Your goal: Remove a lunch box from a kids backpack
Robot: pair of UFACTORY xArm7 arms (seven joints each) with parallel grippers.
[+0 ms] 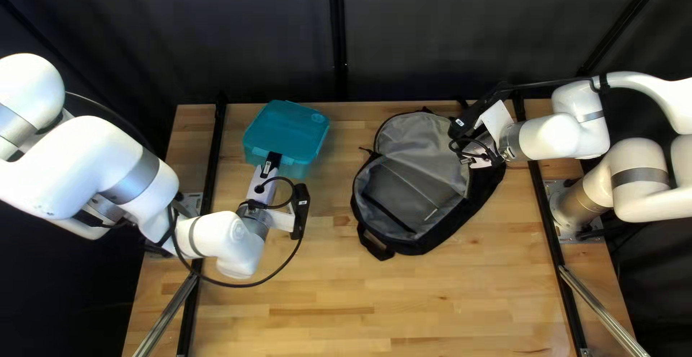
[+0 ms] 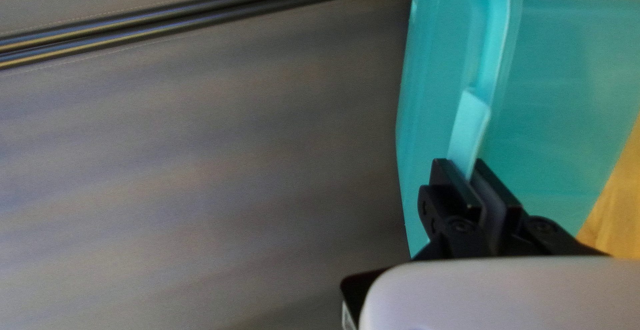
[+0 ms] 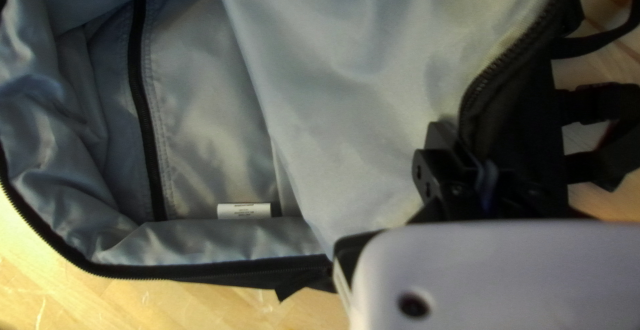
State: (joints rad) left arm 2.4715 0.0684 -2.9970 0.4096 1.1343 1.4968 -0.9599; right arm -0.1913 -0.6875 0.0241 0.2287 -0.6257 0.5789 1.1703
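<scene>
At upper left of the top left view, the lunch box, teal, lies wholly outside the bag, near the far edge of the table; whether it bears on the wood cannot be told. Left gripper: fingers brought close together, one on each side of the pale latch at the lid's near side, pinching it. Est. handling: hard plastic, shape-keeping, smooth and rather slippery; probably light, contents unknown. The hold is small and off-centre, so the box may droop or twist, or the latch flip loose. Sounder purchase: deeper over the rim, or the latch kept level while the base is lowered flat. Margins: black rail just left of the box, dark curtain beyond the far edge; bare wood runs from lower left to lower centre, the roomiest ground for setting down. At centre right, the backpack gapes, lining slack and soft. Right gripper, at its upper right side, has fingers drawn nearly together with the zippered edge pinched between; cloth should fold easily, so any pull there ought to be slight.
</scene>
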